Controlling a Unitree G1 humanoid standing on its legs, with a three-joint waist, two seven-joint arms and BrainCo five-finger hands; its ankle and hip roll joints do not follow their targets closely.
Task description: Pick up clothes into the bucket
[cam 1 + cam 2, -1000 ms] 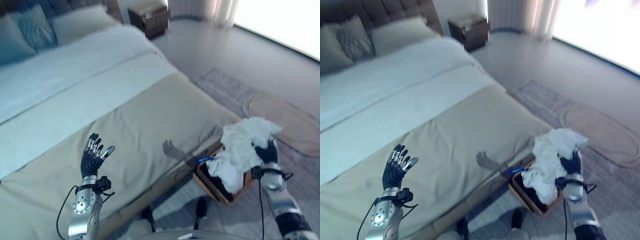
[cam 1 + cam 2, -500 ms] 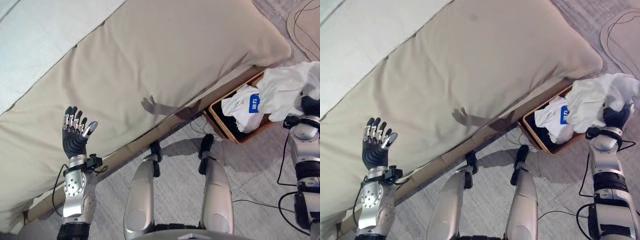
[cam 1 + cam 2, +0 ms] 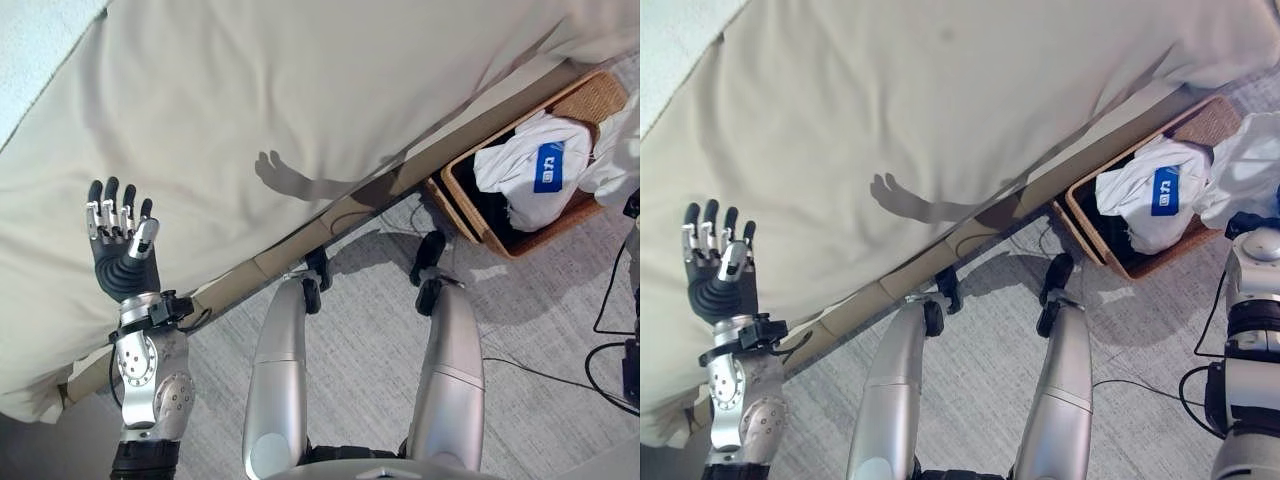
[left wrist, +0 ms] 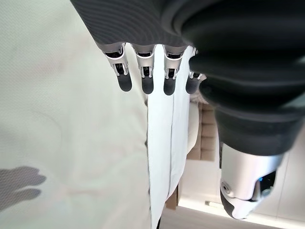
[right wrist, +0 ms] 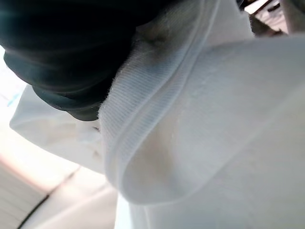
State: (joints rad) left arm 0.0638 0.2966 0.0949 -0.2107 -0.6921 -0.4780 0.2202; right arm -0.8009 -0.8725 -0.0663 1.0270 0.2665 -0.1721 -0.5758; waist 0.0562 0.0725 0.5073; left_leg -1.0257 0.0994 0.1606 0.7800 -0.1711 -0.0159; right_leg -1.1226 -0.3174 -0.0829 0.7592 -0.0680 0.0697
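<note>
Nearest to us, our left hand [image 3: 123, 250] is raised at the left, palm facing us, its fingers [image 4: 145, 78] straight and spread with nothing in them; it hovers over the near edge of the bed. In its own wrist view we see those fingers pointing along the beige bedspread [image 3: 300, 90], with a white sheet [image 4: 164, 157] running beyond them. Past the hand, the bedspread stretches across most of what we see and drapes over the bed's wooden side rail [image 3: 330, 235], which runs on a slant above the grey carpet [image 3: 360, 350]. Farther to the right, on the carpet just beside the rail, stands the wicker bucket [image 3: 1195, 125], a rectangular brown basket. Inside it we see a white garment [image 3: 1145, 200] with a small blue label lying over something dark. A second piece of white cloth [image 3: 1250, 165] hangs at the bucket's right rim, above our right wrist, which enters at the right edge. Our right hand [image 5: 62, 52] appears in its wrist view as the dark cover pressed against ribbed white fabric; its fingers are buried in the cloth, so we cannot tell how far they are closed, but they are gripping it.
</note>
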